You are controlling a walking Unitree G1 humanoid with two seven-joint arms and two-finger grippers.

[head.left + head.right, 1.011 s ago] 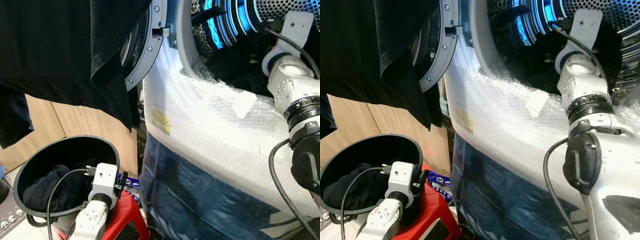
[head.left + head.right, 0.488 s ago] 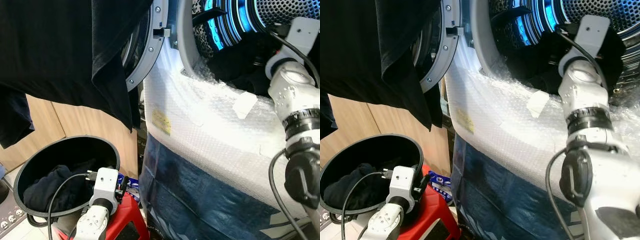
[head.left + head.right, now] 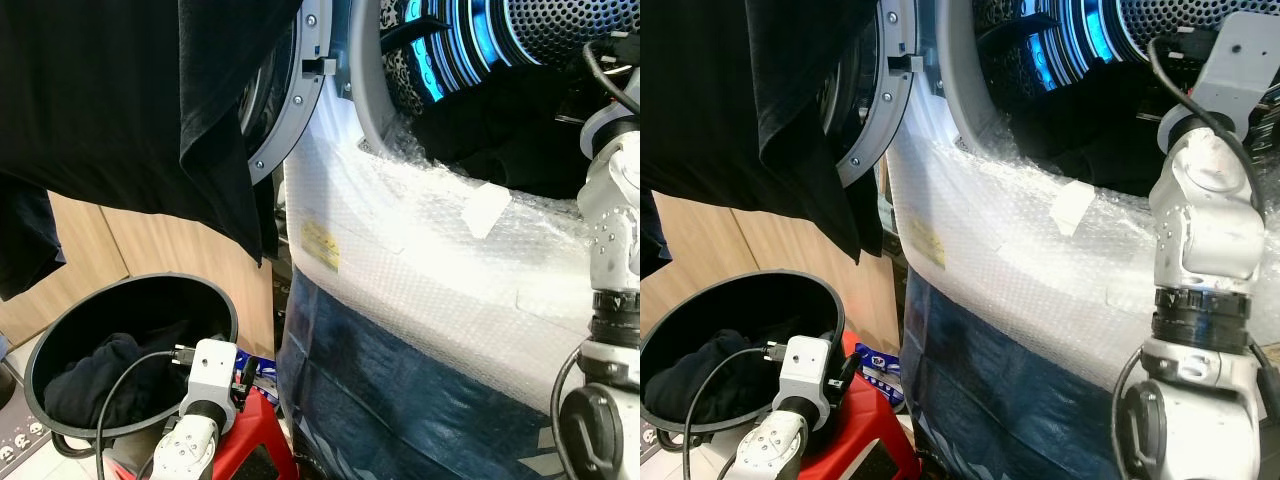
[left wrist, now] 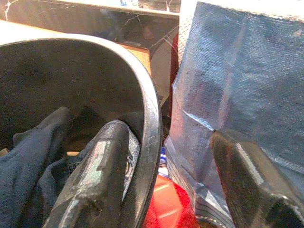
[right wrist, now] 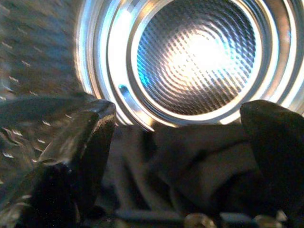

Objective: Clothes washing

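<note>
Right gripper (image 5: pixel 175 156) spread empty over dark clothes (image 5: pixel 190 161) in drum (image 5: pixel 199 61), left gripper (image 4: pixel 166 180) open straddling bucket rim (image 4: pixel 151 123)

hanging black garment (image 3: pixel 120 100): top cut off | drum (image 3: pixel 1180 30): upper part cut off

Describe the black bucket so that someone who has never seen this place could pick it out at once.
Start at the washing machine, its front wrapped in bubble wrap and blue sheeting, with the round door swung open. Look down to its left, in front of the wooden panel: the black bucket stands there next to a red stool. It is the one round, open-topped container, with dark clothes heaped inside and the left hand open at its rim.
</note>
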